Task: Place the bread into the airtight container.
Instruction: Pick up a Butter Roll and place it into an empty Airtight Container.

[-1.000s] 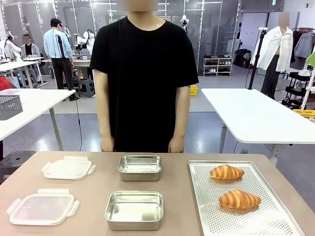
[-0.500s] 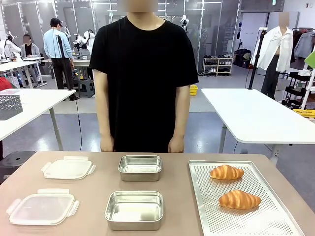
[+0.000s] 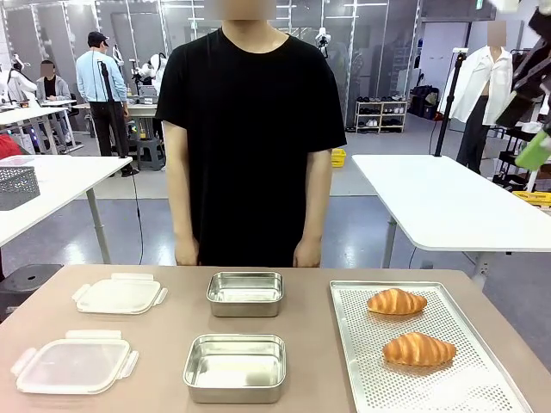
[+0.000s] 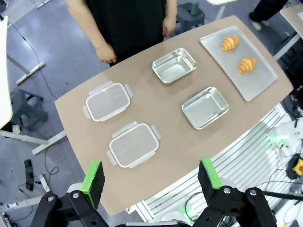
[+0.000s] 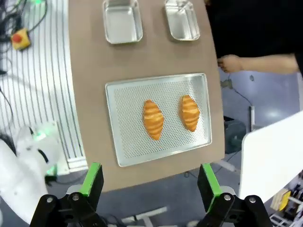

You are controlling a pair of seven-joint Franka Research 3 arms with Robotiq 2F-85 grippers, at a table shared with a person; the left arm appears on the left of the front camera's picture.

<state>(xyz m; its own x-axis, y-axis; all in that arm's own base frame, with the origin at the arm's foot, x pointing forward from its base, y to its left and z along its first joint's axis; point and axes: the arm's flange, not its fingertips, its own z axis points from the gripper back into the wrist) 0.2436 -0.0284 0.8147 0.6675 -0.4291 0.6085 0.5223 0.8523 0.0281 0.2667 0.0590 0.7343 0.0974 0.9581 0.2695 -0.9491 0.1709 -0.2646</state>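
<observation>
Overhead, left gripper [image 4: 150, 176] spread wide, empty, right gripper [image 5: 149, 180] equally wide, holding nothing, two golden-brown croissant-shaped breads [image 5: 153, 118] on perforated silver metal tray [image 5: 124, 108], rectangular steel containers [image 3: 234, 370] unlidded.

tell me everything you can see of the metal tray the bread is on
The tray is a rectangular sheet of silvery metal with a low raised rim and a floor full of small holes. It lies flat on the brown table, on the robot's right, its near end cut by the front view's bottom edge. A far croissant and a near croissant rest on it, apart; the rest is bare.
</observation>
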